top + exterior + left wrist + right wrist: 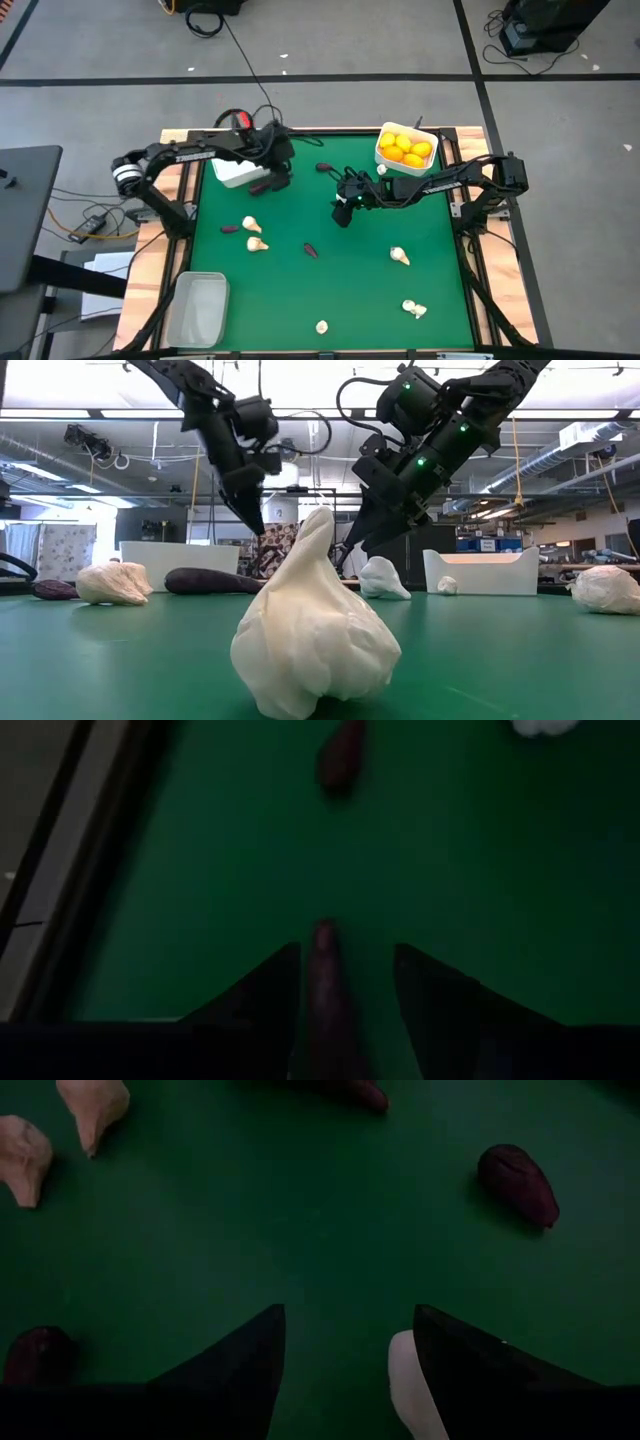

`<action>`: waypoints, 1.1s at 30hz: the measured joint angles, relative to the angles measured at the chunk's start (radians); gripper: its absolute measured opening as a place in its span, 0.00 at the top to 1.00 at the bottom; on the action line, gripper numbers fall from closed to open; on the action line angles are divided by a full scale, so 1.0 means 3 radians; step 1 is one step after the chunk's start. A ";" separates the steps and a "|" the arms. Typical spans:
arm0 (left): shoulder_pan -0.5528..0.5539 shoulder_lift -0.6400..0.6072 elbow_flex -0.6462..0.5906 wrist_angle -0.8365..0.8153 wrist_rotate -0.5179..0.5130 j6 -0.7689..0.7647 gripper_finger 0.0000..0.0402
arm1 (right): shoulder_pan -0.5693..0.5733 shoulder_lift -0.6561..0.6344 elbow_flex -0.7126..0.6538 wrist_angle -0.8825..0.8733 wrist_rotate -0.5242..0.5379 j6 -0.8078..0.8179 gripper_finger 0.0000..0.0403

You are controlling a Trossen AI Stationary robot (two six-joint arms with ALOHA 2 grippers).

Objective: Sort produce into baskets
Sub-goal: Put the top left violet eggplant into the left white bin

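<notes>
My left gripper (pixel 273 182) hangs by the near right corner of a white basket (pixel 233 172), part open above a dark purple eggplant piece (pixel 325 982). My right gripper (pixel 343 212) is open above the mat's middle, fingers pointing down. A cream-white piece (pixel 408 1385) shows against the inner side of one finger; I cannot tell whether it touches. A second white basket (pixel 381 153) at the far right holds yellow citrus fruits (pixel 405 148). A clear basket (pixel 200 305) stands at the near left. Garlic bulbs (pixel 255 235) and eggplant pieces (pixel 311 250) lie loose on the mat. My left gripper holds nothing; the eggplant piece lies below its two parted fingers. All of it lies past the fingertips. The fingers slant down from above. The piece is on the mat.
More garlic bulbs lie at the near right (pixel 400 257), (pixel 414 309) and near middle (pixel 322 326), the last one large in the low view (pixel 312 630). An eggplant piece (pixel 323 167) lies at the far middle, another (pixel 228 228) at the left.
</notes>
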 joint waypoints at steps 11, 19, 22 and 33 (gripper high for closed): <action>-0.0024 0.0474 -0.0001 0.0201 -0.0064 0.0068 0.58 | -0.0008 -0.0001 0.0000 -0.0003 -0.0060 -0.0023 0.43; -0.0033 0.0696 0.0001 0.0205 -0.0078 0.0140 0.58 | -0.0008 -0.0001 0.0000 -0.0003 -0.0060 -0.0003 0.43; -0.0035 0.0751 0.0014 0.0217 -0.0091 0.0140 0.58 | 0.0001 -0.0001 0.0000 -0.0003 -0.0060 -0.0001 0.43; -0.0031 0.0806 0.0007 0.0253 -0.0402 0.0137 0.58 | 0.0001 -0.0001 0.0000 -0.0006 -0.0067 -0.0002 0.43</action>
